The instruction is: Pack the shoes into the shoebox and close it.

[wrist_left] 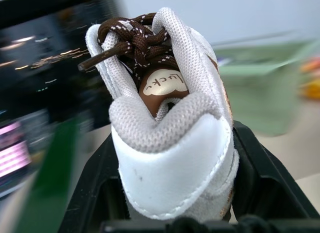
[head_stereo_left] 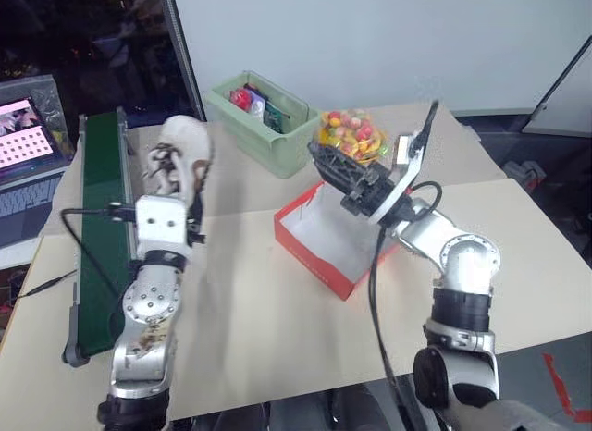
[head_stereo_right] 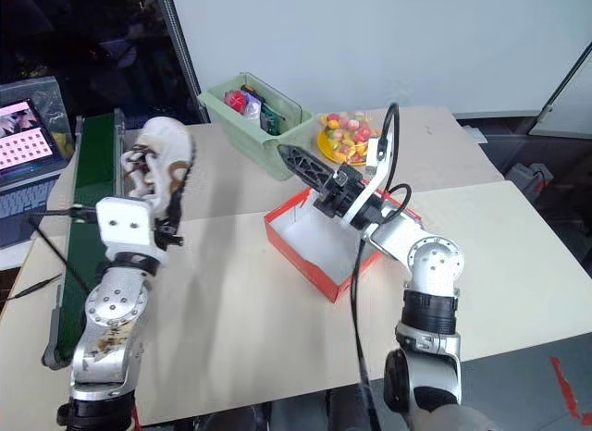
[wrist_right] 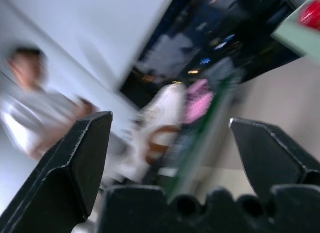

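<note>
A: Where is your shoe [wrist_left: 170, 123]?
B: Clamped heel-first in your left gripper [head_stereo_left: 176, 177], raised above the table [head_stereo_left: 259, 338].
A: And the right gripper [head_stereo_left: 335, 163]?
B: Fingers apart, empty, over the open shoebox [head_stereo_left: 314, 255].

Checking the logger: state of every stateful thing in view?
Cream sneaker with brown laces: laced, lifted off the table, held by its heel.
Red-orange cardboard shoebox: open, white inside, no shoe visible in it.
Left gripper: shut on the sneaker.
Right gripper: open, empty, above the shoebox.
</note>
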`<action>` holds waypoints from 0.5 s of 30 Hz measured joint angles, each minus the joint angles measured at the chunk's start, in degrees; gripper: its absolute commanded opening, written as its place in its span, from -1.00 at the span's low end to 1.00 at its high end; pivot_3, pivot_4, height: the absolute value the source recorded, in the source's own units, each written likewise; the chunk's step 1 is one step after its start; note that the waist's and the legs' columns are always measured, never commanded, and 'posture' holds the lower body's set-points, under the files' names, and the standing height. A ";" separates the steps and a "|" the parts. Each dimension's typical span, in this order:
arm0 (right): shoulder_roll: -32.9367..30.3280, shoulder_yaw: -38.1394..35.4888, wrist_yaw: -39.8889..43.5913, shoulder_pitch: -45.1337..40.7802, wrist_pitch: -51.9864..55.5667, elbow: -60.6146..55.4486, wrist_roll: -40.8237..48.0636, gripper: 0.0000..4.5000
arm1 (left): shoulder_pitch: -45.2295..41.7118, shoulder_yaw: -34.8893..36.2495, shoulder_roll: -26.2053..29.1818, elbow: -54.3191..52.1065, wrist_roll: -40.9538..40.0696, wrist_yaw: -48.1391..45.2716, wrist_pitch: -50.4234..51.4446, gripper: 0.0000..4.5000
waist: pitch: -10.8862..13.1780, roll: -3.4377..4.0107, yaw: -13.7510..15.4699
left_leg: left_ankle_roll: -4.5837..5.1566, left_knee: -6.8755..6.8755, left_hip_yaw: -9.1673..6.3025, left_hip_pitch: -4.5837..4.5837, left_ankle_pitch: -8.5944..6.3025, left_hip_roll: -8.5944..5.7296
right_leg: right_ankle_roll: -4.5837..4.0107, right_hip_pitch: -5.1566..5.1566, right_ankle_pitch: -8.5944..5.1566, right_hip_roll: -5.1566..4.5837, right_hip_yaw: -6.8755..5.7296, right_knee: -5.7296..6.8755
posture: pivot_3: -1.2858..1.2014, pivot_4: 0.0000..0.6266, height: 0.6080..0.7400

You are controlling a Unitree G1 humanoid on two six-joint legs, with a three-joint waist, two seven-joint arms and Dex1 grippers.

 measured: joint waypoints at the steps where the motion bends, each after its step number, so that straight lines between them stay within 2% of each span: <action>1: -0.02 -0.48 -2.55 -0.10 0.98 1.69 2.09 1.00 | -0.67 -0.21 -1.22 -0.02 -2.84 -1.58 1.86 -0.02 | -0.01 0.01 -0.01 | 0.00 -0.01 0.07 -0.16 0.00 -0.01 | 0.00 -0.20 0.00 -0.01 0.01 0.03 | 0.03 -0.52 1.00; 4: 0.13 -0.27 -7.26 -0.56 2.36 4.38 5.45 1.00 | -3.31 -2.41 -2.23 -0.01 -9.89 -7.09 6.44 -0.02 | -0.01 0.03 -0.12 | -0.02 0.36 0.13 -0.92 0.03 0.00 | -0.01 -0.87 0.01 0.03 -0.03 0.27 | 0.03 -0.52 1.00; 10: 0.60 1.72 -9.68 -1.12 2.39 4.84 6.19 1.00 | -8.90 -4.09 -1.76 -1.96 -18.43 -12.81 12.14 -0.02 | -0.01 0.03 -0.66 | -0.02 0.49 0.16 -0.80 0.03 -0.05 | 0.02 -0.66 0.05 0.02 0.00 0.12 | 0.03 -0.52 1.00; 15: 0.86 2.96 -10.16 -1.09 2.30 4.83 6.19 1.00 | -9.56 -4.88 -0.13 -3.07 -21.64 -15.09 15.19 -0.02 | -0.01 0.03 -1.29 | -0.02 0.51 0.14 -0.70 0.04 -0.04 | 0.02 -0.62 0.05 0.06 0.00 0.16 | 0.03 -0.52 1.00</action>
